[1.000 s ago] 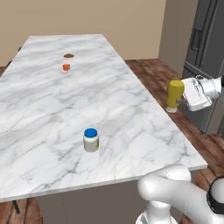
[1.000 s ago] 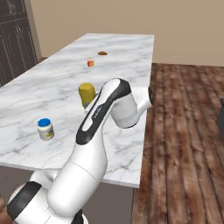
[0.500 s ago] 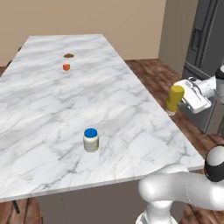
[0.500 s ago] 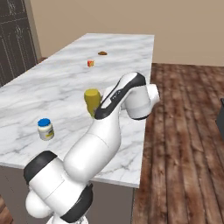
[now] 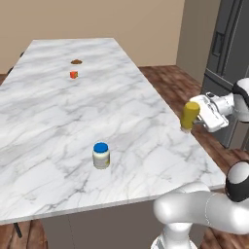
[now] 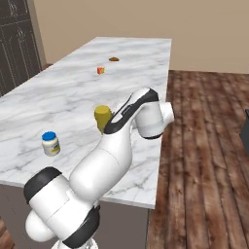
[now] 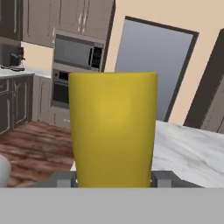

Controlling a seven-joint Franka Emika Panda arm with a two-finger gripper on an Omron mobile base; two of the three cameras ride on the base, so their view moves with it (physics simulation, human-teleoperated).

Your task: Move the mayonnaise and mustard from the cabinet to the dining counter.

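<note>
The mustard (image 5: 189,115), a yellow bottle, is upright between the fingers of my gripper (image 5: 191,121), which is shut on it. It hangs at the right long edge of the dining counter (image 5: 58,116); whether its base touches the marble I cannot tell. In the hand view the mustard (image 7: 113,129) stands close up, with a finger tip (image 7: 64,178) on each side. From the right base view the mustard (image 6: 102,116) shows just left of my forearm. The mayonnaise (image 5: 101,155), a blue-lidded jar, stands alone on the counter's near part, left of the gripper. Dark upper cabinets (image 7: 39,17) show far behind.
A small orange block (image 5: 73,74) and a brown lump (image 5: 76,62) lie at the counter's far end. A grey fridge (image 5: 228,58) stands to the right, beyond a strip of wood floor (image 6: 209,146). A built-in microwave and oven (image 7: 76,52) sit under the far cabinets.
The gripper has carried the mustard a little down and left, closer in over the counter's right edge. My elbow has swung round. The mayonnaise has not moved.
</note>
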